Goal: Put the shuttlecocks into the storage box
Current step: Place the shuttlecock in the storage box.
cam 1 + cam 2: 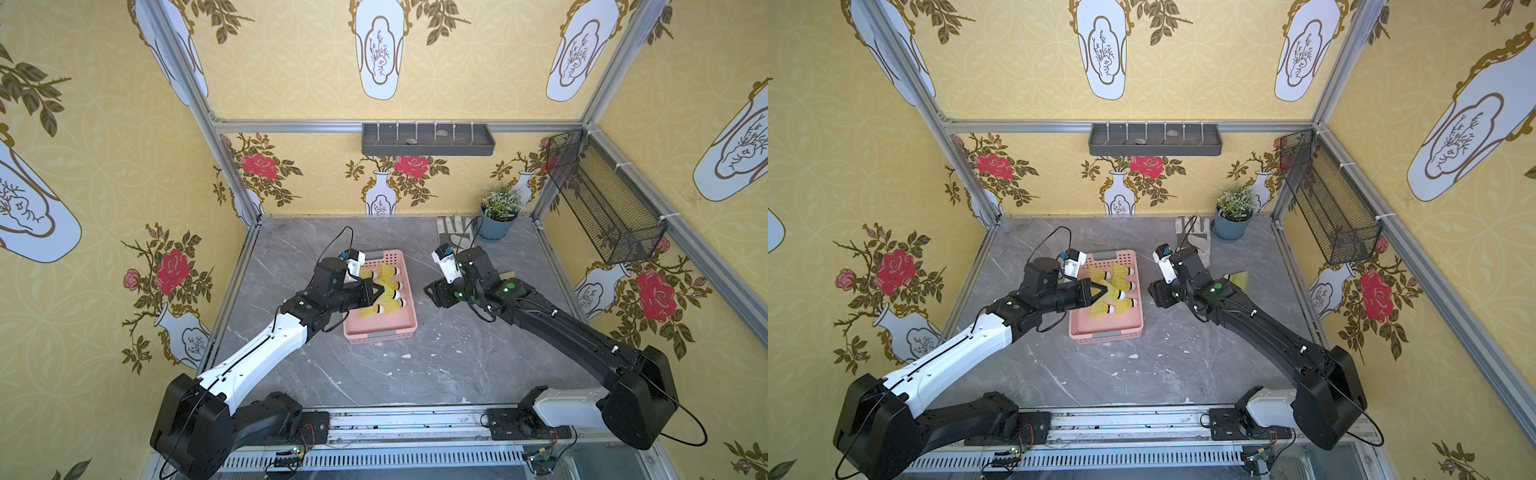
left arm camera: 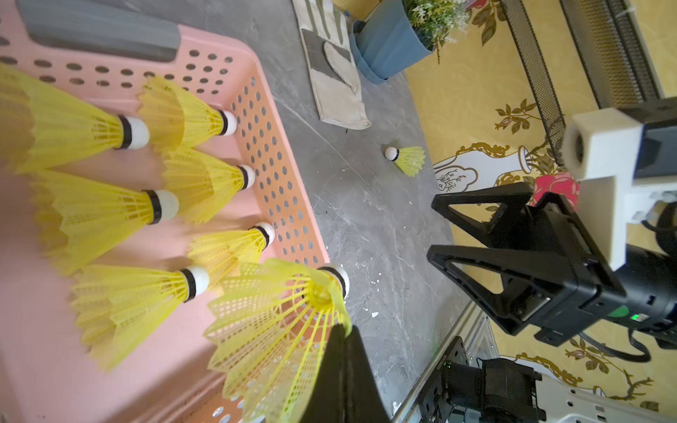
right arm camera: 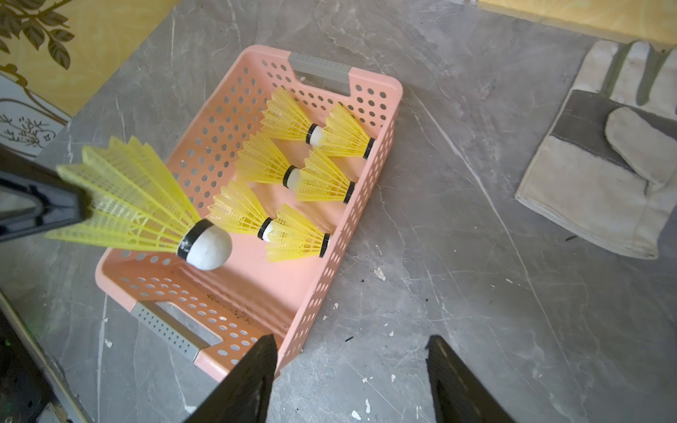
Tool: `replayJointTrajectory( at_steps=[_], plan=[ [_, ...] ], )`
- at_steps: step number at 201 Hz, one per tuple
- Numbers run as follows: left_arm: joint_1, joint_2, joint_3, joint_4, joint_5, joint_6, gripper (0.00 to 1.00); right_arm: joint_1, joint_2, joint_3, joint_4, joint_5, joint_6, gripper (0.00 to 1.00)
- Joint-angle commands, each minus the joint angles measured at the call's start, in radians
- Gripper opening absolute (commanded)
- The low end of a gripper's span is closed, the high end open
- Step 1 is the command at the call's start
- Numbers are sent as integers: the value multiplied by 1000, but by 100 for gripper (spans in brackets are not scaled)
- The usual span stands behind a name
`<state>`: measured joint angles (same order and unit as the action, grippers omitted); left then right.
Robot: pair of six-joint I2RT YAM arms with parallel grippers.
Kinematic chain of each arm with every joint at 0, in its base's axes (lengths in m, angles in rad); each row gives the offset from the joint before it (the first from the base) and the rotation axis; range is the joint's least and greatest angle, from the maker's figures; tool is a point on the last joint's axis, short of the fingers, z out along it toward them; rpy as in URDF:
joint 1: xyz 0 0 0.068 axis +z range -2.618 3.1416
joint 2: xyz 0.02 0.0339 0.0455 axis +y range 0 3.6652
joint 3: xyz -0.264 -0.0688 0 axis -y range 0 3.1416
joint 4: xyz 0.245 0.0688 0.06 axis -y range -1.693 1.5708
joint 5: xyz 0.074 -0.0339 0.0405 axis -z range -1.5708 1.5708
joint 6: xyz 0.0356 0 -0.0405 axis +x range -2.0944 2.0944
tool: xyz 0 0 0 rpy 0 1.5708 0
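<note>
Now L gripper (image 3: 82,207) pinches shuttlecock (image 3: 146,205) over storage box (image 3: 381,91); R gripper (image 3: 351,338) spread, empty, outside rim.

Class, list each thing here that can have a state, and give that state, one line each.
left tool: shut on the held shuttlecock by its skirt
held shuttlecock: in the air, over the storage box
storage box: upright, holding six shuttlecocks lying on their sides
loose shuttlecock: lying on the table, outside the box
right tool: open, empty
glove: lying flat
potted plant: upright
</note>
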<state>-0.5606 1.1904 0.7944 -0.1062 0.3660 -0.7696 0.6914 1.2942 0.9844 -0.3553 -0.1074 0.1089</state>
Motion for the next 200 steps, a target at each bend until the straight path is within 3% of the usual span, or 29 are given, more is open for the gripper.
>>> replayJointTrajectory(
  at_steps=[1, 105, 200],
  plan=[
    [-28, -8, -35, 32, -88, -86, 0, -3, -17, -24, 70, 0, 61, 67],
    [-116, 37, -99, 43, -191, -192, 0, -2, -12, -38, 84, -8, 84, 67],
    [-149, 130, -105, 114, -164, -242, 0, -2, -6, -47, 78, 5, 78, 67]
  ],
)
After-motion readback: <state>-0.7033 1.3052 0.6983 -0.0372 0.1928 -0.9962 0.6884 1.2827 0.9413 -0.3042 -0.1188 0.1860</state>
